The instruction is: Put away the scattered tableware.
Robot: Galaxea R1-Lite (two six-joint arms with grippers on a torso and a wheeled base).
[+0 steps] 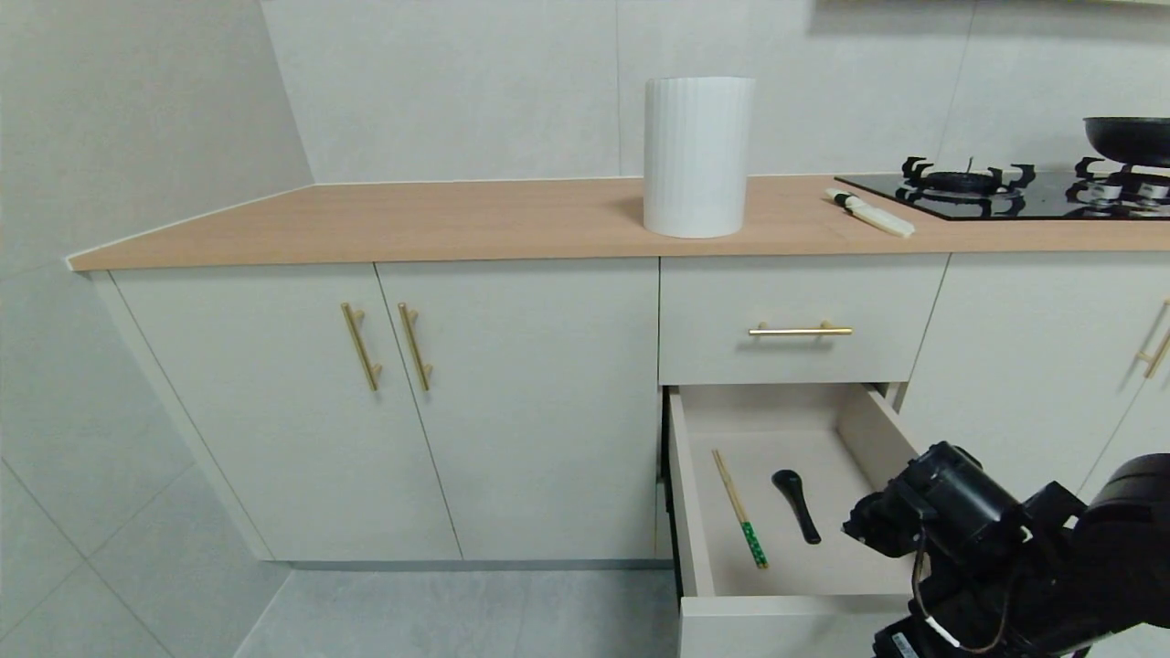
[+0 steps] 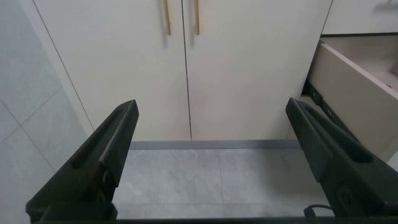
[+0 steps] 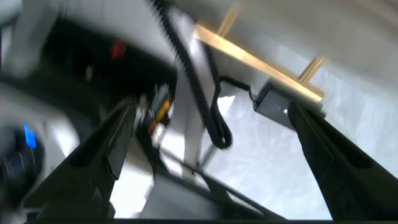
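Observation:
The lower drawer [image 1: 692, 512] stands pulled out. On its floor lie a pair of wooden chopsticks [image 1: 739, 512] with green ends and, to their right, a black spoon [image 1: 796, 504]. A pale utensil [image 1: 869, 212] rests on the wooden counter beside the stove. My right arm [image 1: 960, 535] hangs at the drawer's right front corner. In the right wrist view my right gripper [image 3: 211, 168] is open with nothing between its fingers. My left gripper [image 2: 211, 162] is open and empty, low before the cabinet doors [image 2: 186, 62], with the drawer's side [image 2: 354, 68] off to one side.
A tall white ribbed canister [image 1: 698, 155] stands on the counter [image 1: 411, 219]. The gas stove [image 1: 1005, 192] with a black pan [image 1: 1129, 137] is at the far right. A shut upper drawer [image 1: 800, 320] sits above the open one. Grey floor tiles [image 2: 199, 180] lie below.

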